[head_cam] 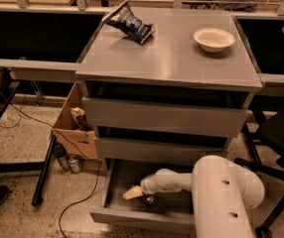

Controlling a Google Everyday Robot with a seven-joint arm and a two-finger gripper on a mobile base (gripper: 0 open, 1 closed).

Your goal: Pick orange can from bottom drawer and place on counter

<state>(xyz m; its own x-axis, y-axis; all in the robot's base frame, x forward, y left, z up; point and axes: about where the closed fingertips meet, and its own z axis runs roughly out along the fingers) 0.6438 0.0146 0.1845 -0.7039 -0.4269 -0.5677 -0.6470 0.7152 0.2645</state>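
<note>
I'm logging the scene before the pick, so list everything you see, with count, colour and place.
counter: one, grey, top of the drawer unit
chip bag: one, dark blue, counter's far left corner
bowl: one, white, counter's far right
bottom drawer: one, grey, pulled open at floor level
cardboard box: one, brown, floor left of the unit
chair: one, black, right edge
arm: one, white, reaching into the bottom drawer
hand: one, white, inside the bottom drawer
</note>
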